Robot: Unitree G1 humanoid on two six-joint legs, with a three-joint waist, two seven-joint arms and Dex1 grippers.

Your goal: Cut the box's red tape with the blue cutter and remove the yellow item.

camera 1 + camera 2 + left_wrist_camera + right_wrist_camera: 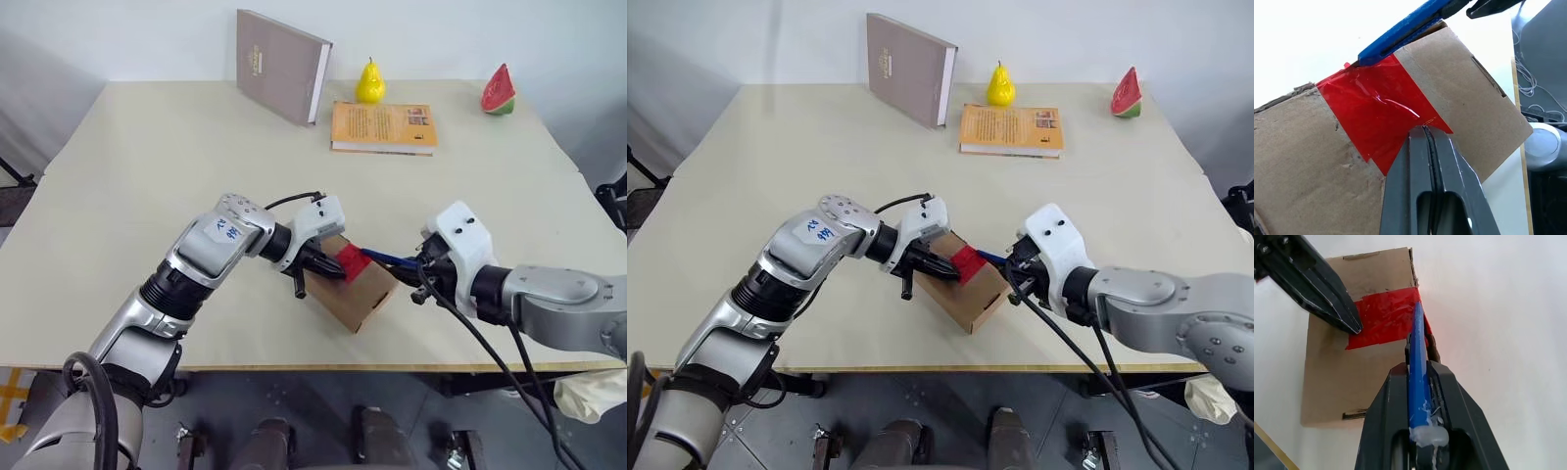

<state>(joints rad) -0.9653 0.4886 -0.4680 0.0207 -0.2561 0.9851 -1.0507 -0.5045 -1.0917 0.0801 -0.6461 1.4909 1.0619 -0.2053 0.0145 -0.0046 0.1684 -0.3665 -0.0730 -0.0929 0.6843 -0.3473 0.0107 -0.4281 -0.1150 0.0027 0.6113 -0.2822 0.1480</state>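
The small cardboard box (361,290) sits near the table's front edge, with the red tape (351,261) over its top seam. My left gripper (1424,132) is shut, and its tips press down on the red tape (1376,105) from the left. From the right, my right gripper (1418,369) is shut on the blue cutter (1418,352). The blue cutter (387,258) points left, and its tip lies on the tape (1386,318) at the box's edge. The box flaps are closed, and the yellow item is hidden.
At the back of the table (147,176) stand a grey-brown book (282,65) and a yellow pear (369,82). An orange book (384,126) lies flat in front of the pear, and a watermelon slice (499,91) sits at the back right.
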